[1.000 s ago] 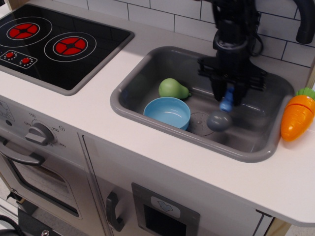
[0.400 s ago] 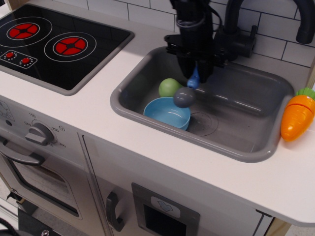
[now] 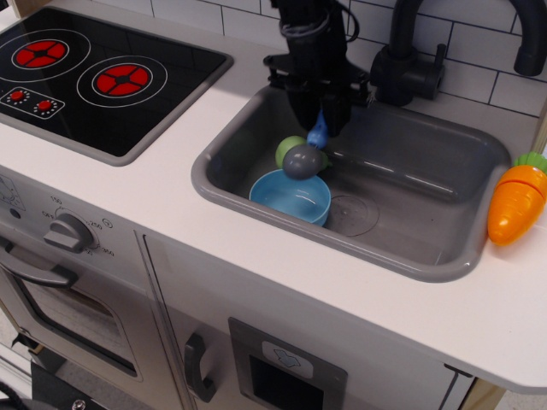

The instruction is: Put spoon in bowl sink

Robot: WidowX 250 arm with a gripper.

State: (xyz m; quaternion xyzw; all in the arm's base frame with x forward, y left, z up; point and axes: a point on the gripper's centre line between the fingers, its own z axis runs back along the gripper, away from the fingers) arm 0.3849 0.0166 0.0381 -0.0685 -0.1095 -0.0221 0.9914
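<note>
My black gripper (image 3: 319,126) is shut on the blue handle of the spoon (image 3: 318,135). The spoon hangs down with its round dark grey scoop (image 3: 302,161) lowest, held in the air over the far rim of the light blue bowl (image 3: 291,195). The bowl stands empty on the floor of the grey sink (image 3: 410,192), at its front left. The scoop partly covers the green pear (image 3: 287,149) behind it.
An orange toy carrot (image 3: 515,199) lies on the white counter at the sink's right edge. A black faucet (image 3: 410,60) stands behind the sink. A black stovetop with red burners (image 3: 94,73) is at the left. The sink's right half is bare.
The gripper has carried the spoon leftward across the sink, from above the drain mark to over the bowl's far rim, and slightly higher. The bowl and pear have not moved.
</note>
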